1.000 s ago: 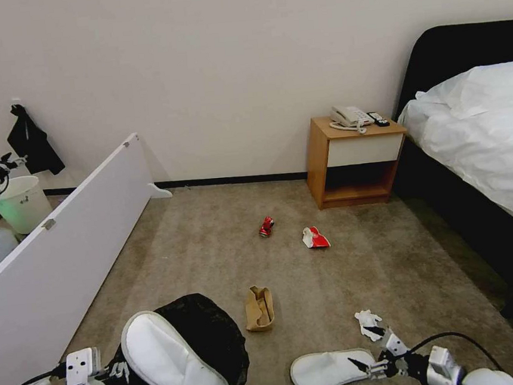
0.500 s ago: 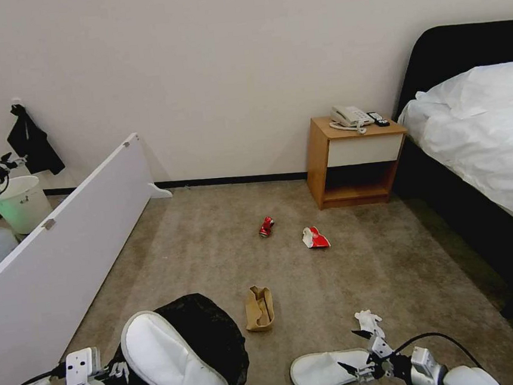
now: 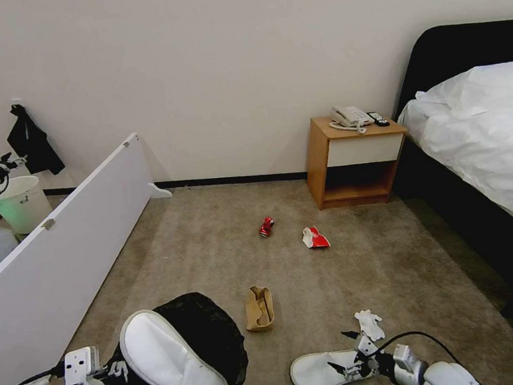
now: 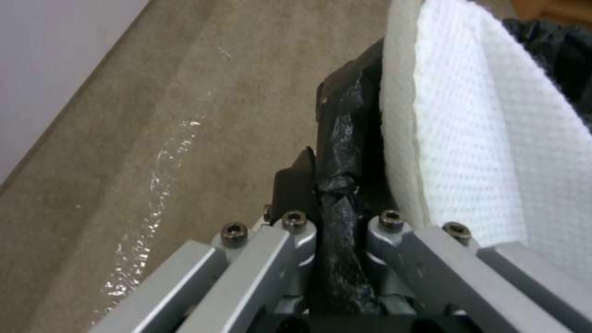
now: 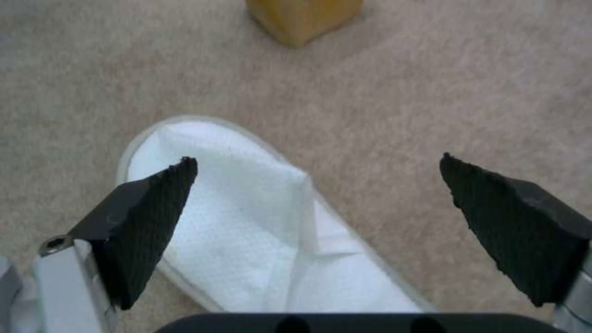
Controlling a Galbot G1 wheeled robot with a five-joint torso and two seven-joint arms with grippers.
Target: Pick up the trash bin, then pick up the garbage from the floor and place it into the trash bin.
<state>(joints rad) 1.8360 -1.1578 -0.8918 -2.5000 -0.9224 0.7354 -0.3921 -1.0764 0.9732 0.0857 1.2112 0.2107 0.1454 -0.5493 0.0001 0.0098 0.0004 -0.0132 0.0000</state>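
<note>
The trash bin [image 3: 218,333], lined with a black bag, is at the bottom left with one white slipper [image 3: 166,359] lying across its top. My left gripper [image 3: 112,373] is shut on the bagged rim [image 4: 336,185], right beside that slipper [image 4: 481,138]. A second white slipper [image 3: 320,371] lies on the carpet floor [image 3: 214,256]. My right gripper [image 3: 341,350] stands open just over its near end, with one finger [image 5: 151,203] above the slipper [image 5: 247,222] and the other over bare carpet. A tissue [image 3: 370,324], brown paper bag [image 3: 259,308], red can [image 3: 266,226] and red-and-white wrapper [image 3: 315,237] lie farther out.
A long white panel [image 3: 63,245] runs along the left, with an unlined white bucket [image 3: 24,204] behind it. A wooden nightstand [image 3: 355,160] stands against the wall. A bed [image 3: 485,136] fills the right side. Open carpet lies between them.
My right gripper has moved left and lower, from beside the tissue to over the floor slipper's end, still open. The left arm and the bin have stayed put.
</note>
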